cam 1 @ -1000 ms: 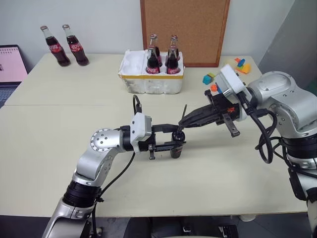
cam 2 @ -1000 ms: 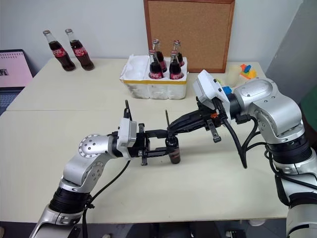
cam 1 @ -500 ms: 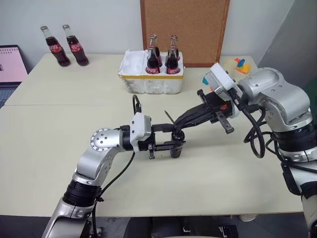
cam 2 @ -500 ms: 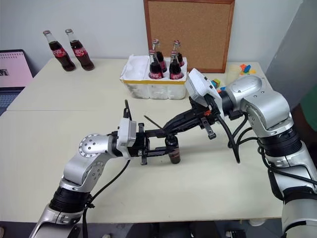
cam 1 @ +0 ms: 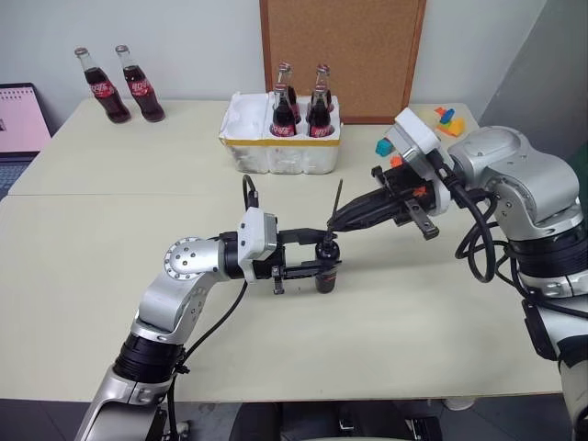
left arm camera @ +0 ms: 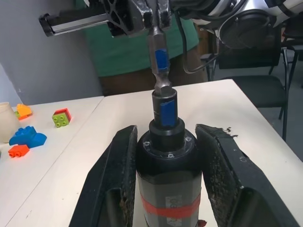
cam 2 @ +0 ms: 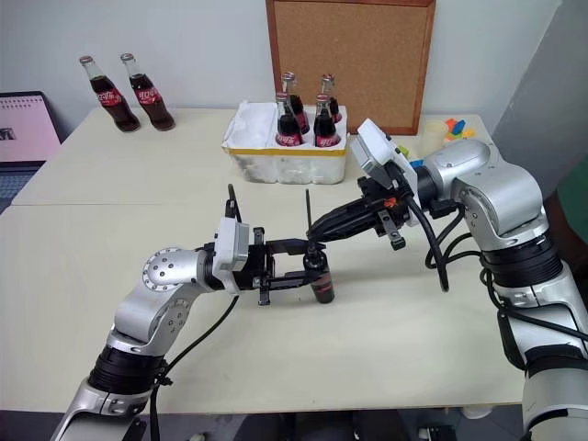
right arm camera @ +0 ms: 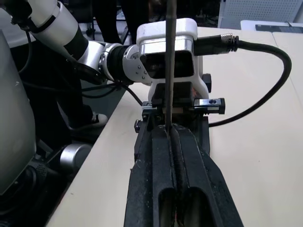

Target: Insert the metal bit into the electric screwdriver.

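The electric screwdriver [left arm camera: 166,156] is held upright near the bench [cam 1: 110,266] centre, clamped by the left tool [cam 1: 323,260]. The metal bit [left arm camera: 159,61], pinched by the closed right tool [cam 1: 336,220], apparently meets the socket. Release of the bit is required next.

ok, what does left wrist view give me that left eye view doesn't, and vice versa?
Left wrist: close up, the metal bit's lower end meets the mouth of the electric screwdriver, roughly in line with it. There are blue marks on both and a person's green shirt behind.
Left eye: the table layout, with two cola bottles at the far left, four more in the white crate, the corkboard and the laptop.
Shared: left tool shut on the upright screwdriver, right tool shut on the bit, and the coloured blocks.
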Available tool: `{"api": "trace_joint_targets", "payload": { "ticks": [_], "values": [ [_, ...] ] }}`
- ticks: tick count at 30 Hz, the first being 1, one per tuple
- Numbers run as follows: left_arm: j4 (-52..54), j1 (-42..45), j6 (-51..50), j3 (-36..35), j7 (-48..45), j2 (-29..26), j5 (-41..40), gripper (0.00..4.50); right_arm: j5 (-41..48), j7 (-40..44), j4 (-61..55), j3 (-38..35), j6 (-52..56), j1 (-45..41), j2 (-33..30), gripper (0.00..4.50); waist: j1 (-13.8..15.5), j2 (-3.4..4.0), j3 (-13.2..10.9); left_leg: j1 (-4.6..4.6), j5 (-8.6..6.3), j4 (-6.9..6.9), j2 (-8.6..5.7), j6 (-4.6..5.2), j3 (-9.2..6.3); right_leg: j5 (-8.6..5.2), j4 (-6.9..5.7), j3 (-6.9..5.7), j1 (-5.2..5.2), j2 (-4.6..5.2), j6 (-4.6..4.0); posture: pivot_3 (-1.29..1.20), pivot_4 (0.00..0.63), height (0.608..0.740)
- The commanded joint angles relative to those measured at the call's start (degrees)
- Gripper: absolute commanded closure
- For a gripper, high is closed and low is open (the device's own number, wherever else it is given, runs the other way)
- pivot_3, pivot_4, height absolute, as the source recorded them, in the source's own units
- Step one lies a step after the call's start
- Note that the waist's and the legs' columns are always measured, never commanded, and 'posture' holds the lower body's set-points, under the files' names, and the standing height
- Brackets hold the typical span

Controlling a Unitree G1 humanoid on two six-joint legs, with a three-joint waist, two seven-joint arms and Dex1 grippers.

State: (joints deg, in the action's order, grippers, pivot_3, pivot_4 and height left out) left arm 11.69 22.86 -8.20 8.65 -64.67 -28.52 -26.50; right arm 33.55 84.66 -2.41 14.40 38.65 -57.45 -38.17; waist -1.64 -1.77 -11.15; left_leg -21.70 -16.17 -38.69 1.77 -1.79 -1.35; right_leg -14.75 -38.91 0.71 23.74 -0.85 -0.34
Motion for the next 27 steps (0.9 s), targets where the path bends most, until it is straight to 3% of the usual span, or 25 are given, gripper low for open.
{"api": "trace_joint_targets", "payload": {
  "ticks": [1, 17, 27],
  "values": [
    [0.0, -0.5, -0.5, 0.8, -0.8, -1.0, 1.1, 2.92, -0.4, -0.1, -2.3, -0.5, 0.1, 0.3, -0.3, 4.50, 0.0, 0.00, 0.0, 0.00, 0.00, 0.00, 0.00, 0.00, 0.00, 0.00, 0.00, 0.00, 0.00, 0.00, 0.00, 0.00, 0.150, 0.740],
    [-0.6, 0.0, -0.5, 1.1, -0.8, -0.7, 1.5, 2.92, -4.8, 1.0, -1.4, 2.4, -2.2, -0.5, -0.3, 4.50, 0.0, 0.01, 0.0, -0.07, 0.00, 0.00, 0.00, 0.00, 0.00, 0.00, 0.01, -0.01, 0.07, 0.00, 0.00, 0.00, 0.150, 0.740],
    [-0.5, 0.1, -0.5, 1.4, -0.5, -0.5, 1.7, 2.92, -2.9, -0.2, -2.4, -0.9, 0.6, -0.3, -2.1, 2.63, 0.0, 0.01, 0.0, -0.11, 0.00, 0.00, 0.00, 0.00, 0.01, 0.00, 0.03, 0.01, 0.10, 0.01, 0.00, 0.00, 0.150, 0.740]
  ]
}}
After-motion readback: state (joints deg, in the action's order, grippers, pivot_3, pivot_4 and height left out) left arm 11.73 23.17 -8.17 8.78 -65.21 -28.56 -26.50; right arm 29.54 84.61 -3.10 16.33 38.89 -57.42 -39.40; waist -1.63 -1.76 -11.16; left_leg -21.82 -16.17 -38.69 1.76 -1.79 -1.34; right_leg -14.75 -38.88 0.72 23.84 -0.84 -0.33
